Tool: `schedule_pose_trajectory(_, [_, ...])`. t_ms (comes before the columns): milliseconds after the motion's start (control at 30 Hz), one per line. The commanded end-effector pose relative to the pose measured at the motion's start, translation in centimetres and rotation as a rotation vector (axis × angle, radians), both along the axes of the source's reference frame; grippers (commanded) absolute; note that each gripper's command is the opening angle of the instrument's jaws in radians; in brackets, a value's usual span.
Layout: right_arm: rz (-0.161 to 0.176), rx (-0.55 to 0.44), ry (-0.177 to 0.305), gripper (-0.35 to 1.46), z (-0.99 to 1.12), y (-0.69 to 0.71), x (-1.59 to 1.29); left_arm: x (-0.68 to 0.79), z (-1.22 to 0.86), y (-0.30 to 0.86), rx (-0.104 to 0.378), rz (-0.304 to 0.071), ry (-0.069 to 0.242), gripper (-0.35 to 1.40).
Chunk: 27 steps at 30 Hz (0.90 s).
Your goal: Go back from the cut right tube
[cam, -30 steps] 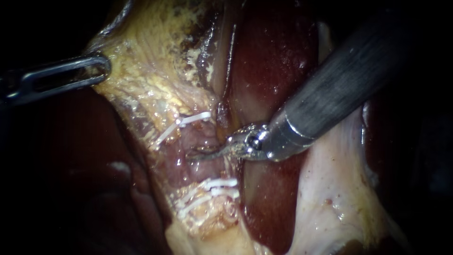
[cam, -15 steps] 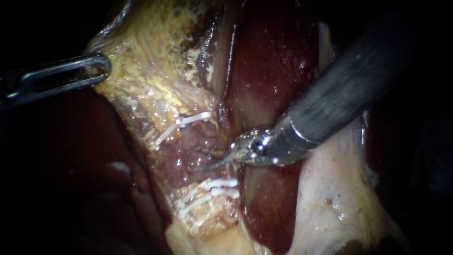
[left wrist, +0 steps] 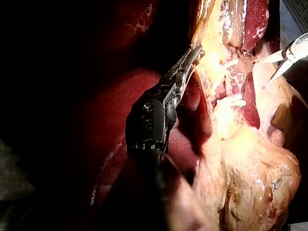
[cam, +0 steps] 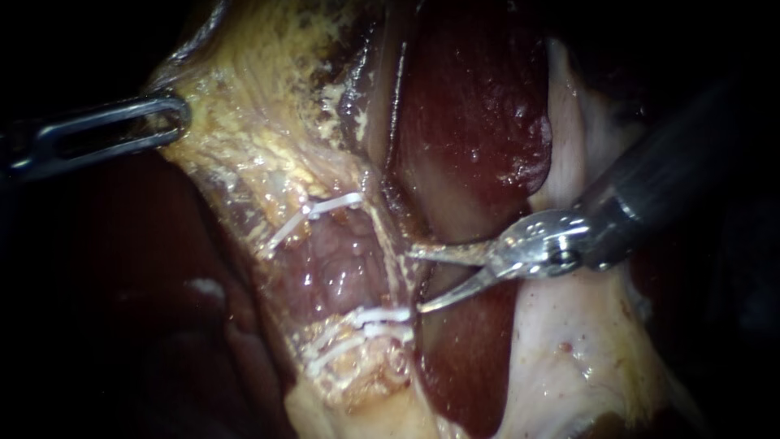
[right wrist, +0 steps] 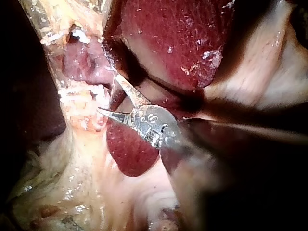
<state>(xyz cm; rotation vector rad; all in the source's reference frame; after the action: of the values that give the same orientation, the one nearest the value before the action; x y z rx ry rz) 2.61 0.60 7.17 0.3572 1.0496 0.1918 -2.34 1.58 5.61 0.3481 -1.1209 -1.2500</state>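
Observation:
A pinkish tube [cam: 337,260] runs through yellowish tissue, with one white clip [cam: 325,209] above and white clips [cam: 370,319] below. My right instrument [cam: 416,280] has curved blades that stand open just right of the tube, between the clip levels, holding nothing. The right wrist view shows the same open blades [right wrist: 107,93] beside the clipped tube [right wrist: 84,60]. My left instrument [cam: 154,122] reaches in from the left, its slotted jaws shut on the edge of the yellowish tissue [cam: 236,138]. They grip that tissue in the left wrist view too [left wrist: 191,54].
Dark red liver [cam: 471,106] lies behind and under the right instrument's blades. Pale whitish tissue [cam: 561,341] spreads at the lower right. My right instrument's blades [left wrist: 263,70] show beyond the clips in the left wrist view.
My right instrument has drawn back to the right, off the tube between the clips, and its blades have opened. The left instrument has held still.

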Motion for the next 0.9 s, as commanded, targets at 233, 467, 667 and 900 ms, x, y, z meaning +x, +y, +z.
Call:
schedule_pose_trajectory(233, [0.027,-0.010,0.014,1.43,-0.23,0.12,-0.14,-0.07,0.05,-0.02,-0.003,-0.004,0.004,-0.35])
schedule_pose_trajectory(467, [0.027,-0.013,0.014,1.43,-0.19,0.09,-0.14,-0.29,0.37,-0.09,-0.001,0.014,0.003,-0.35])
schedule_pose_trajectory(667, [0.025,-0.013,0.015,1.43,-0.17,0.08,-0.12,-0.66,0.73,-0.14,0.020,0.051,0.007,-0.35])
schedule_pose_trajectory(900, [0.024,-0.011,0.016,1.43,-0.17,0.08,-0.11,-1.06,0.89,-0.15,0.027,0.075,0.003,-0.35])
